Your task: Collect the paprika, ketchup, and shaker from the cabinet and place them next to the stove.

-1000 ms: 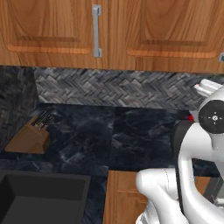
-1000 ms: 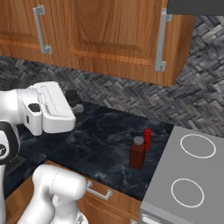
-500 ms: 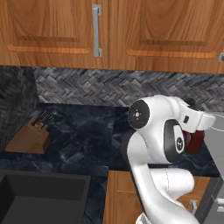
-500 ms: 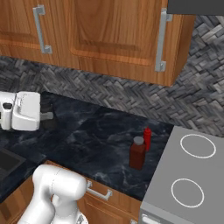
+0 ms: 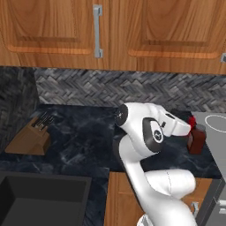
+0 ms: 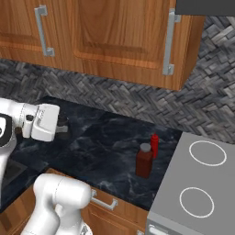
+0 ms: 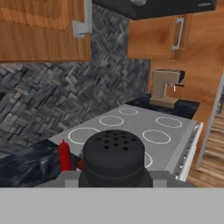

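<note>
My gripper (image 7: 114, 177) is shut on the shaker (image 7: 113, 157), a small black cylinder with holes in its top. Seen from the right base, the shaker (image 6: 63, 128) hangs over the dark counter at the left, well apart from the bottles. The paprika (image 6: 144, 160) and the ketchup (image 6: 154, 144) stand side by side on the counter just left of the stove (image 6: 202, 183). From the left base, the paprika (image 5: 196, 139) and ketchup (image 5: 192, 121) sit right of my hand (image 5: 178, 118). The hand camera looks past the ketchup (image 7: 64, 155) to the stove (image 7: 131, 131). The cabinet is in view.
A knife block (image 5: 31, 137) stands at the counter's left, with a dark sink (image 5: 39, 198) in front of it. Closed wood cupboards (image 5: 97, 31) hang above the tiled wall. A coffee machine (image 7: 165, 87) sits beyond the stove.
My arm has swung around over the counter with the shaker still in the gripper, and the hand now faces the stove side. The paprika and ketchup have stayed put.
</note>
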Controlling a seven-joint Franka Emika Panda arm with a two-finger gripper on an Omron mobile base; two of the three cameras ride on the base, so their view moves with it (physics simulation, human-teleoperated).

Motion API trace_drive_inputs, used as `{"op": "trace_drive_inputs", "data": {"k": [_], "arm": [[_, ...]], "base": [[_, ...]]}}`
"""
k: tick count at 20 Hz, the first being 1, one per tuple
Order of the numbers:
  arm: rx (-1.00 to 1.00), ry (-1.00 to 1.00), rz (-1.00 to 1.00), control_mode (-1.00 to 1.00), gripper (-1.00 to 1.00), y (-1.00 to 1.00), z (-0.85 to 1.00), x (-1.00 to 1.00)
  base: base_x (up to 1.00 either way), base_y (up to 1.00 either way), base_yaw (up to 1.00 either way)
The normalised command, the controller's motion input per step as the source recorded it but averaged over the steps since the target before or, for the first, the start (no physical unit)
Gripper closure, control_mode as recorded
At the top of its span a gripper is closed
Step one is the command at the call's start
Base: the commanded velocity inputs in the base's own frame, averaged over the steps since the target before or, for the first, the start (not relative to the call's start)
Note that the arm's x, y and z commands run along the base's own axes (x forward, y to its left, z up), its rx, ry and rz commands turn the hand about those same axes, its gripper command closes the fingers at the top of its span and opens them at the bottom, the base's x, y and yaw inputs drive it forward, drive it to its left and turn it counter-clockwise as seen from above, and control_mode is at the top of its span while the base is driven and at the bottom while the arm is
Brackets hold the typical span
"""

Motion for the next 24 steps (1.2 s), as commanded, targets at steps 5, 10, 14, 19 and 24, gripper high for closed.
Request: {"op": "trace_drive_inputs", "data": {"k": [5,10,14,19,24], "arm": [[0.02,-0.04,-0.1,-1.0,1.0,-0.35,-0.46,0.67],[0.0,-0.03,-0.1,-1.0,1.0,-0.51,-0.32,0.43],[0.0,0.0,-0.09,-1.0,1.0,-0.55,-0.17,0.48],[0.0,0.04,-0.08,-1.0,1.0,-0.64,-0.12,0.51],[-0.01,0.07,-0.12,-1.0,1.0,-0.35,-0.32,0.42]], "base": [[0.0,0.0,0.0],[0.0,0.0,0.0],[0.0,0.0,0.0],[0.0,0.0,0.0],[0.0,0.0,0.0]]}}
